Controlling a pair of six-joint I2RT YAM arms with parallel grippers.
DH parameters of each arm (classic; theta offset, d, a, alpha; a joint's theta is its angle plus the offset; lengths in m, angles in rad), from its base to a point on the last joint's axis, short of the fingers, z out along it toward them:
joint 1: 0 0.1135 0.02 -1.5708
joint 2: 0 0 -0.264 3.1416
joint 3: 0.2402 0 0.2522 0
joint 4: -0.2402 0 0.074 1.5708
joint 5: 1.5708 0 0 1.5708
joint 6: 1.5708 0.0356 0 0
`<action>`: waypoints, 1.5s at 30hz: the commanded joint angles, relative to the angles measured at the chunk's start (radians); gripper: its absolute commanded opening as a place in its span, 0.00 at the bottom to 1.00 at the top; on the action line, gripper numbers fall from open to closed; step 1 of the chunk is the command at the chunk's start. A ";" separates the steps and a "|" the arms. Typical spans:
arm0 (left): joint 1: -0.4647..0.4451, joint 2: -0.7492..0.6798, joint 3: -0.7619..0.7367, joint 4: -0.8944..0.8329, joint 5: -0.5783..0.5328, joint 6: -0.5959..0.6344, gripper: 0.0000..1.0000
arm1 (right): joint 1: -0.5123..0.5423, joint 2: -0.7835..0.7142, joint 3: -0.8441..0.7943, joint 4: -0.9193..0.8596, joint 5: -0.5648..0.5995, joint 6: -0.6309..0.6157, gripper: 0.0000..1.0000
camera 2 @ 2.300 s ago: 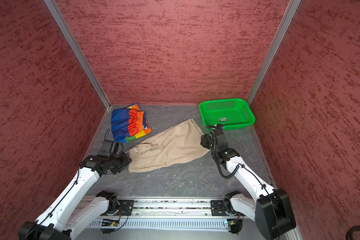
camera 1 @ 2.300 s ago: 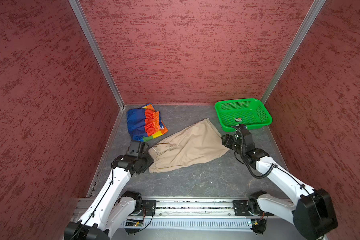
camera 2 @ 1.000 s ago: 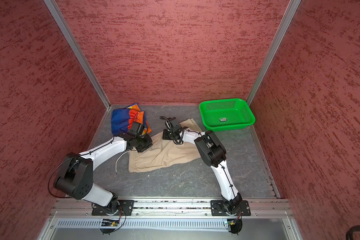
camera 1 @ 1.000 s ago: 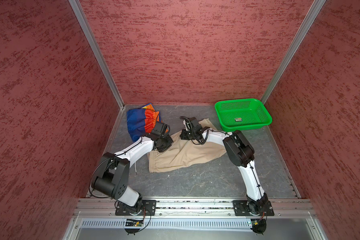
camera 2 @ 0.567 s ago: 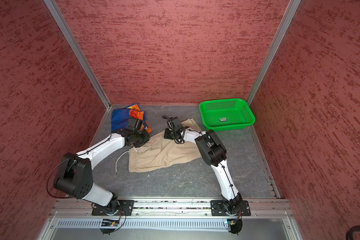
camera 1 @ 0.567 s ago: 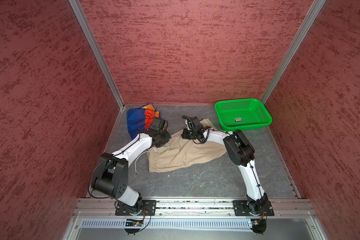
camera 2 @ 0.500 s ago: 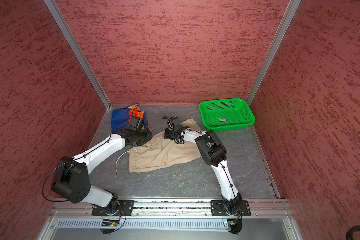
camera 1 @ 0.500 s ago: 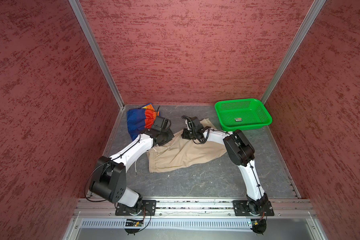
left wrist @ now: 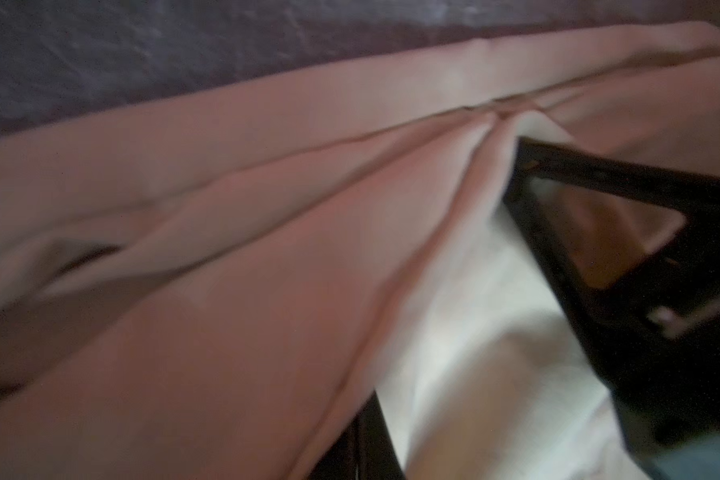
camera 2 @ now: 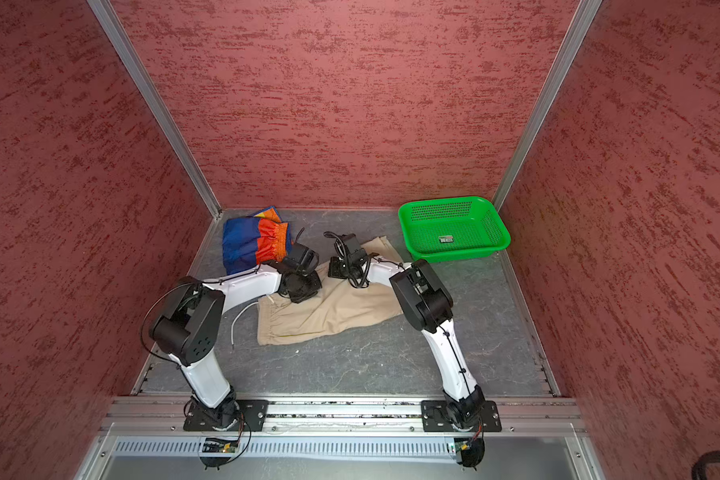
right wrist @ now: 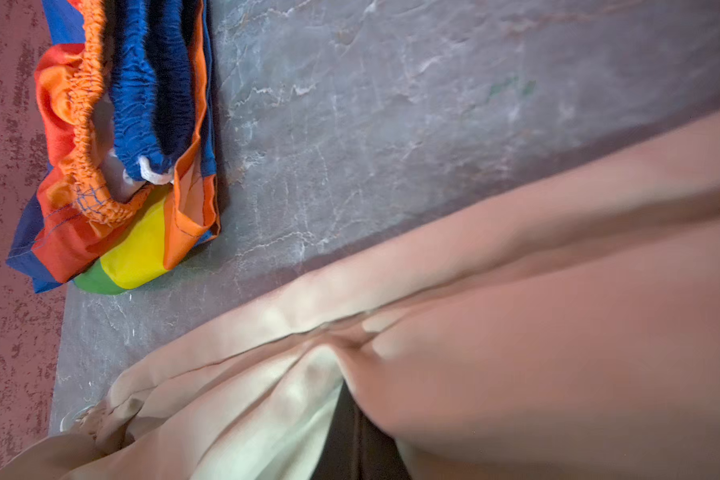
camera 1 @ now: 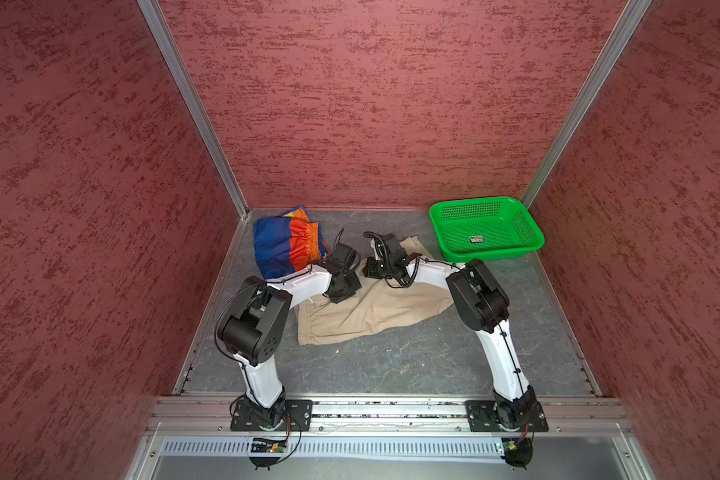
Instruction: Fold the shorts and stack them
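The near strip of the desk (camera 1: 391, 365), between the beige shorts (camera 1: 375, 311) and the front rail (camera 1: 391, 409), lies bare and wide between the two arm bases. On the right, bare desk runs from the shorts to the right wall (camera 1: 661, 249), closed at the far end by the green basket (camera 1: 528, 232). The rainbow shorts (camera 1: 279, 245) fill the far left corner, with the left hand (camera 1: 344, 282) just beside them. The right hand (camera 1: 377, 270) stands near it, leaving only a narrow gap. A white drawstring (camera 2: 238, 315) crosses the left strip
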State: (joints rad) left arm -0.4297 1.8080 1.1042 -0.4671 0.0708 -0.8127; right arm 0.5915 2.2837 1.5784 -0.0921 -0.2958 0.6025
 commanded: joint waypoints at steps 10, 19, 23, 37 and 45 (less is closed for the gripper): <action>0.254 -0.052 -0.091 0.053 0.020 0.053 0.04 | -0.022 0.031 -0.053 -0.014 0.034 0.019 0.01; 0.323 -0.223 -0.129 -0.010 0.099 0.068 0.05 | -0.029 0.003 -0.076 -0.023 0.043 -0.007 0.00; 0.368 -0.372 -0.110 -0.088 0.124 0.083 0.08 | -0.011 -0.103 -0.114 -0.016 0.066 -0.080 0.09; 0.778 -0.739 -0.224 -0.252 0.294 0.160 0.72 | 0.458 -0.352 -0.169 -0.078 0.477 -0.675 0.90; 0.885 -0.742 -0.293 -0.258 0.387 0.185 0.99 | 0.619 -0.232 -0.101 -0.126 0.460 -0.821 0.93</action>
State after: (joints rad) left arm 0.4412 1.0782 0.8146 -0.7143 0.4038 -0.6579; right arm 1.2102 2.0132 1.4395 -0.1726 0.1387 -0.1295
